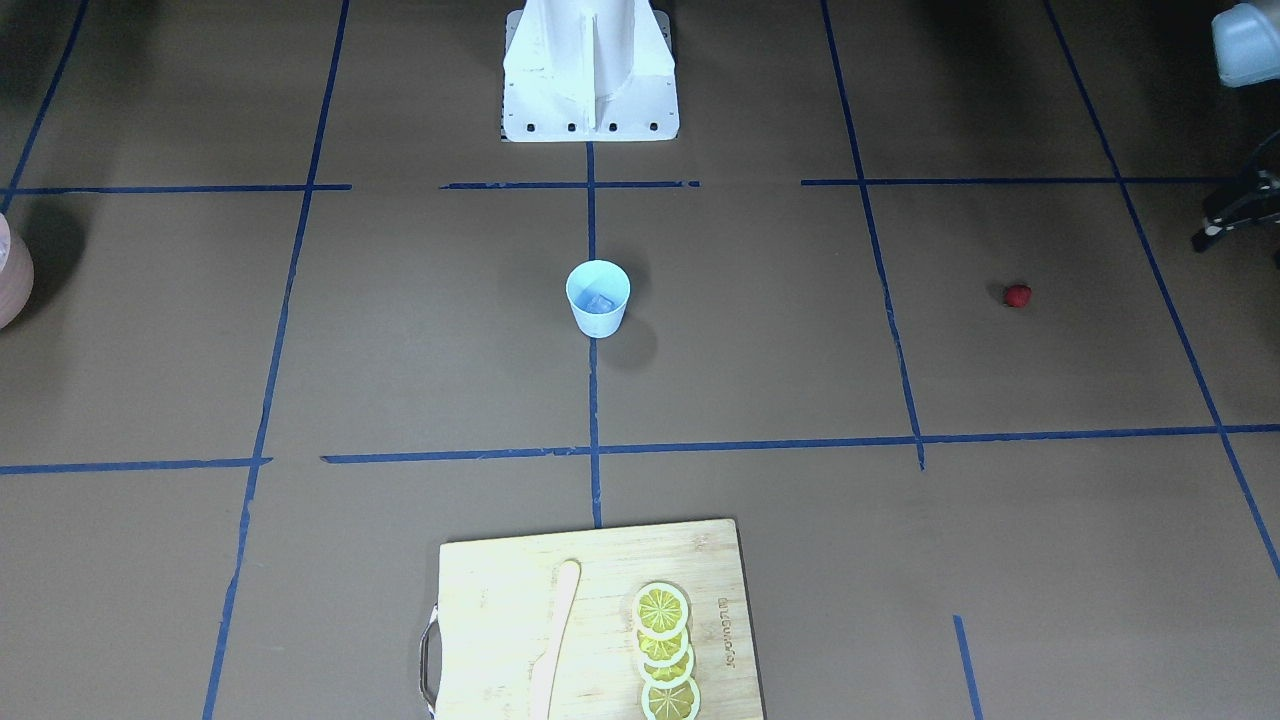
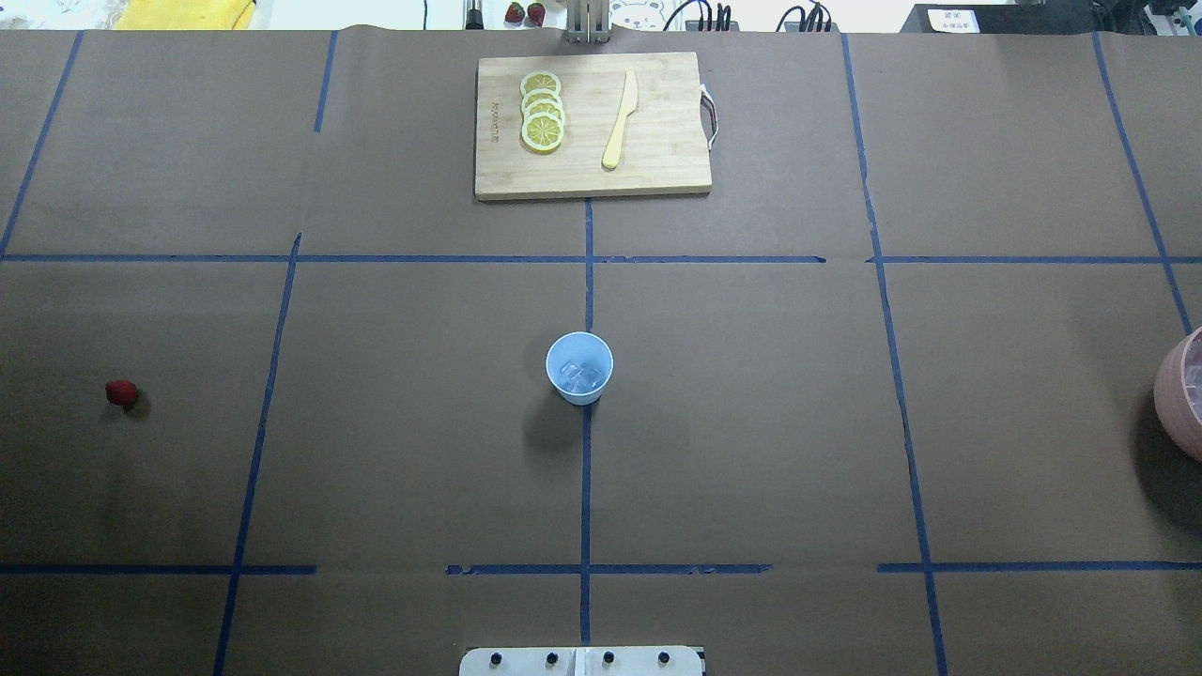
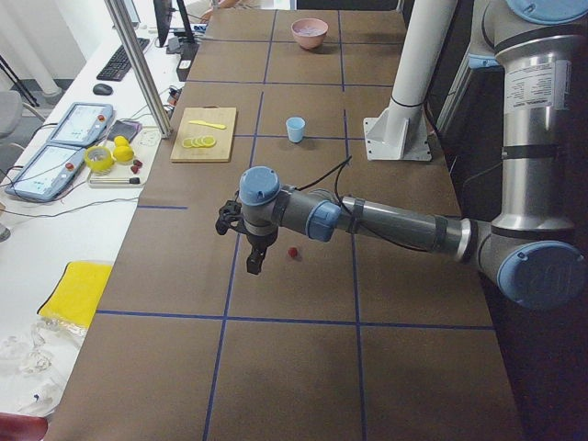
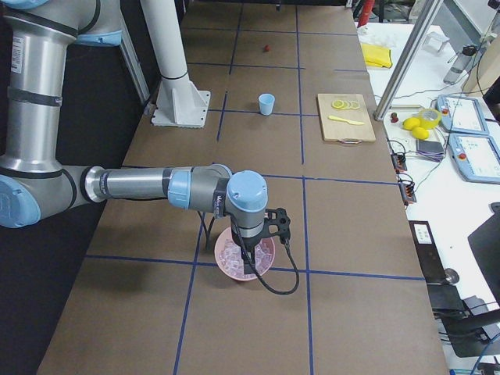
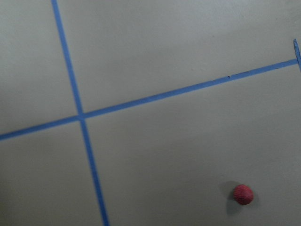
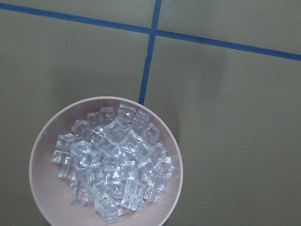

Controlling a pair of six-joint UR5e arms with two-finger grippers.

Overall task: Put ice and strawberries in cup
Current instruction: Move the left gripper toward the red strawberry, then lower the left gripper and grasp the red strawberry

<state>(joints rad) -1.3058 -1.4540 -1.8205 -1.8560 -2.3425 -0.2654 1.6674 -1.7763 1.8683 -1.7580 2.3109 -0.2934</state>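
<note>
The light blue cup (image 2: 579,368) stands upright at the table's middle, also in the front view (image 1: 598,298). Pale ice (image 2: 580,376) lies inside it. The tiny red strawberry (image 2: 121,392) lies alone on the table on my left side; it shows low right in the left wrist view (image 5: 243,194). My left gripper (image 3: 254,265) hangs above the table beside the strawberry (image 3: 293,252), apart from it. My right gripper (image 4: 250,264) hangs over the pink bowl (image 4: 231,264). Neither wrist view shows fingers, so I cannot tell whether either is open or shut.
The pink bowl (image 6: 35,155) holds several ice cubes (image 6: 113,165) and sits at the table's right edge (image 2: 1181,394). A wooden cutting board (image 2: 657,164) with lemon slices (image 2: 543,111) and a wooden knife (image 2: 620,122) lies at the far side. Blue tape lines cross the brown table.
</note>
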